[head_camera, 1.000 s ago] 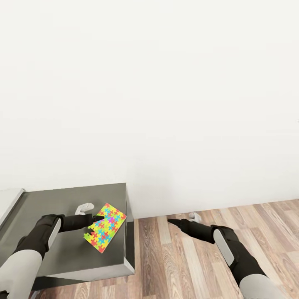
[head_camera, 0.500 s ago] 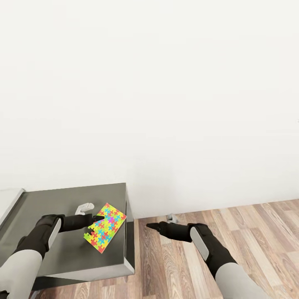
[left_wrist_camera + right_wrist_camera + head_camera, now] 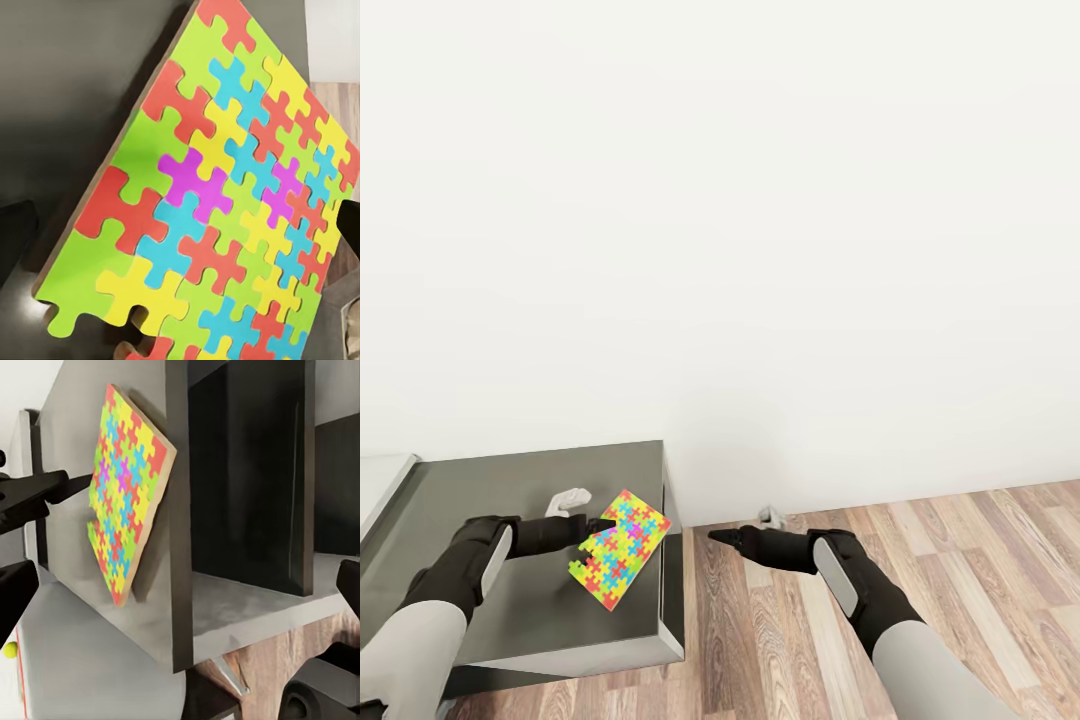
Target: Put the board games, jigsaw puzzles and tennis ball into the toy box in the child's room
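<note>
One multicoloured jigsaw puzzle (image 3: 622, 548) lies at the right end of the dark-grey counter (image 3: 490, 610), part of the table. Its edge nearest the counter's end is tilted up, as the right wrist view of the puzzle (image 3: 124, 502) makes plain. My left gripper (image 3: 585, 513) is open at the puzzle's left edge, one black fingertip (image 3: 601, 524) touching it. The puzzle (image 3: 217, 195) lies between those fingers. My right gripper (image 3: 745, 530) hangs open over the floor just right of the counter's end. A tiny tennis ball (image 3: 9, 649) sits far off on the lighter desk. The toy box, board games and bed are out of view.
A white wall (image 3: 760, 250) stands right behind the counter. Wood-plank floor (image 3: 960, 560) stretches to the right. The counter's end has an open dark recess (image 3: 247, 480) under its top. The light-grey desk (image 3: 378, 490) joins the counter at the left.
My right arm has swung left to the counter's end. The puzzle has shifted slightly right, its corner now at the counter's rim.
</note>
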### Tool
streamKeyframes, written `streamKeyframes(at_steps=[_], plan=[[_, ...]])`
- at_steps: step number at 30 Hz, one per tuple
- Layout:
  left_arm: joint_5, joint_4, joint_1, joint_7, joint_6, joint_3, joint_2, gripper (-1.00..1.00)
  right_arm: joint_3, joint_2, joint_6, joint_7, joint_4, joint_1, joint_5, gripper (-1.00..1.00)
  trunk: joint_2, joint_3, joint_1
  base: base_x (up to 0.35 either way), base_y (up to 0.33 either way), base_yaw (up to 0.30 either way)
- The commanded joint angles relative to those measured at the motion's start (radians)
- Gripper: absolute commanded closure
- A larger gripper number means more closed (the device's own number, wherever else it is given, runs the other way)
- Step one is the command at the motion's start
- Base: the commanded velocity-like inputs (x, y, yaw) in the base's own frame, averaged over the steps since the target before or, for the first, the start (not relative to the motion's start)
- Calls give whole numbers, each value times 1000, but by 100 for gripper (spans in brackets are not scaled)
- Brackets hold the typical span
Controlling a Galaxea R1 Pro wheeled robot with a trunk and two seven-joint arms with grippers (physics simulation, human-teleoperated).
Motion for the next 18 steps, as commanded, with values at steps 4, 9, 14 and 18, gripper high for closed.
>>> streamKeyframes(at_steps=[4,9,14,18], plan=[[-9,-1,-1,-9,6,5,-1,-100,4,0,-59,-2,-1,-1,-3,-100,-2,-2,1,0,-72,0],[-9,-1,-1,-9,6,-16,-1,-100,3,1,-136,-15,39,-2,-8,-100,-2,-2,1,0,-79,0],[-9,-1,-1,-9,6,-36,-1,-100,3,22,-140,-51,79,-15,-7,-100,-2,-2,1,0,-9,0],[-9,-1,-1,-9,6,-39,-1,-100,3,31,-142,-58,98,-27,-6,-100,-2,-2,1,0,-23,0]])
